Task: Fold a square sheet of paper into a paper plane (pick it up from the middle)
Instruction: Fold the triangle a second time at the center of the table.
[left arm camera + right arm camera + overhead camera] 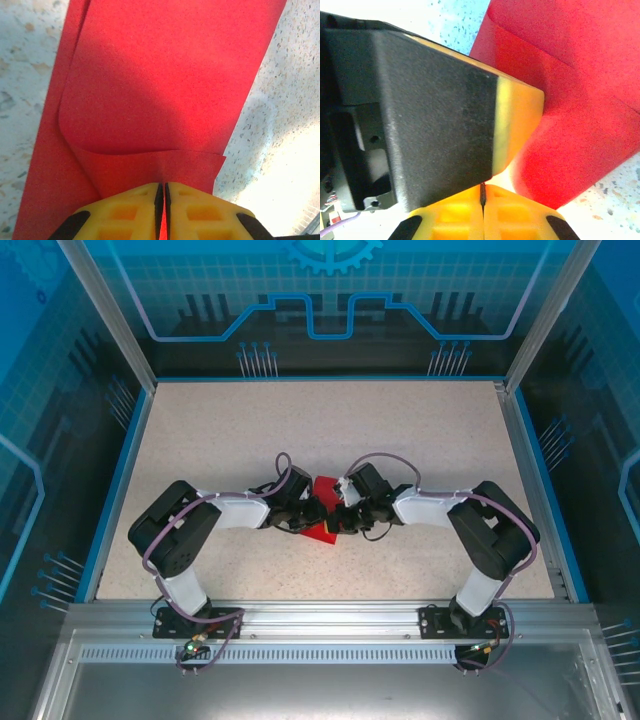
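Note:
The square sheet of paper (321, 532) is bright red, folded over on itself, and lies at the middle of the table between both arms. In the left wrist view the red paper (160, 90) spreads out ahead with a curled fold, and my left gripper (162, 186) is shut on its near edge, a red sliver showing between the yellow fingers. My left gripper (316, 512) and right gripper (342, 516) meet tip to tip over the sheet. In the right wrist view my right gripper (483, 188) is shut with nothing between its fingers; the left gripper's black and yellow finger (445, 115) stands right in front of it, and the paper (580, 120) lies to the right.
The speckled beige table (300, 430) stretches bare behind and beside the arms. A blue rim (116, 490) borders it, with metal frame posts (105, 310) at the back corners and a metal rail (320, 618) along the near edge.

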